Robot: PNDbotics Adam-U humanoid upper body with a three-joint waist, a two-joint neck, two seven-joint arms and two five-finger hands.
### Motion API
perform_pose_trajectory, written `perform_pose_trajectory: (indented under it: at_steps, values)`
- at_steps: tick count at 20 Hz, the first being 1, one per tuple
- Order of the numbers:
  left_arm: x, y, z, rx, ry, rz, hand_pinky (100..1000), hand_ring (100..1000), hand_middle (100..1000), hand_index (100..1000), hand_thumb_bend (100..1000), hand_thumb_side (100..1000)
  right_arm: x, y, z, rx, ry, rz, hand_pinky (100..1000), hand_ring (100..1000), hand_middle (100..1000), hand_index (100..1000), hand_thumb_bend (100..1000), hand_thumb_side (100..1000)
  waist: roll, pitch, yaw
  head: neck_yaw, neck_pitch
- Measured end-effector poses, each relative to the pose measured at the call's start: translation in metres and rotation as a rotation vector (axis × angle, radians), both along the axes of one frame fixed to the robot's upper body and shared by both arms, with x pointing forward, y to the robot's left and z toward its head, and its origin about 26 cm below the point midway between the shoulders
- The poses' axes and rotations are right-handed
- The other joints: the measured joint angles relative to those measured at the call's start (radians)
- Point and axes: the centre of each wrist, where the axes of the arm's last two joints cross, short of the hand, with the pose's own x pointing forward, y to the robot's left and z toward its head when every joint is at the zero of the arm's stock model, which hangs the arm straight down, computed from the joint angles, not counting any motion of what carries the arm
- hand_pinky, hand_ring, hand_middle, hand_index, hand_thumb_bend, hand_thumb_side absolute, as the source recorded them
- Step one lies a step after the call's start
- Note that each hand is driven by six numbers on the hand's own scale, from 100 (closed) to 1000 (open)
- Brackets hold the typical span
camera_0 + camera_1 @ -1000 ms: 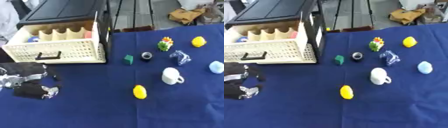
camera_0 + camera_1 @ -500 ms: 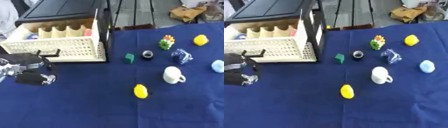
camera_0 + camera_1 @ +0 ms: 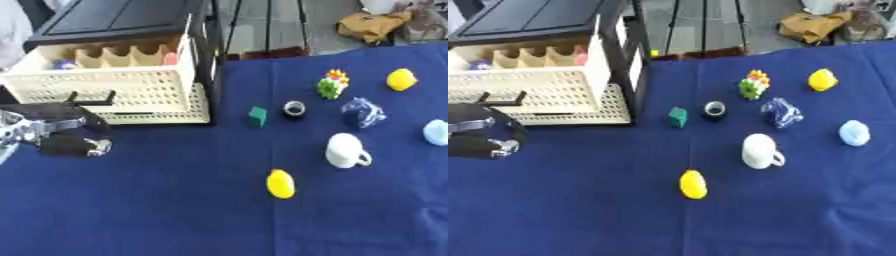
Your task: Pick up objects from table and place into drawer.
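lighting: the scene is being lit evenly and brightly from above; no single lamp is being shown. the blue cloth [image 3: 175, 210] is being rendered as a flat, saturated field without glare.

shadows: only short, soft shadows are being cast, close under the white mug [image 3: 346, 150], the yellow object [image 3: 280, 183] and the drawer [image 3: 105, 90].

highlights: the pale drawer front and the mug are being slightly washed out.

sharpness: both views are being softened overall; edges are being smeared, and the left hand [image 3: 61, 132] is being blurred most. small objects are being reduced to colour patches.

distortion: none is being made out at the edges.
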Motion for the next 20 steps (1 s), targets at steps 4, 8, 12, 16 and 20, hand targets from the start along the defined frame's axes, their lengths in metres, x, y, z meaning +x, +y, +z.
perform_pose_trajectory:
  at_steps: [4, 8, 12, 16, 20]
  values:
    - [0.003, -0.005, 0.005, -0.038, -0.001, -0.027, 158, 350, 718, 883, 100, 1000, 0.0, 0.0, -0.001, 0.0, 0.008, -0.003, 543, 650, 557, 696, 100, 879, -0.001, 0.001, -0.003, 0.002, 0.0]
    - [0.004, -0.006, 0.011, -0.062, -0.007, -0.026, 154, 346, 712, 881, 100, 1000, 0.0, 0.0, -0.004, 0.005, 0.016, -0.003, 542, 648, 556, 694, 100, 881, 0.002, 0.001, -0.005, 0.005, 0.0]
    - [0.012, -0.004, 0.01, -0.087, 0.0, 0.004, 146, 342, 708, 881, 100, 1000, 0.0, 0.001, -0.004, 0.008, 0.02, -0.001, 542, 647, 554, 691, 100, 880, 0.002, 0.001, -0.01, 0.01, -0.002]
    - [0.018, -0.002, 0.013, -0.098, -0.011, 0.034, 141, 337, 692, 880, 100, 1000, 0.001, 0.001, -0.005, 0.012, 0.024, 0.001, 541, 645, 551, 690, 100, 882, 0.003, 0.007, -0.012, 0.011, -0.009]
    - [0.022, -0.001, 0.015, -0.093, -0.023, 0.057, 144, 337, 685, 875, 100, 1000, 0.001, 0.002, -0.005, 0.01, 0.03, 0.004, 541, 645, 550, 687, 100, 884, 0.004, 0.008, -0.016, 0.013, -0.013]
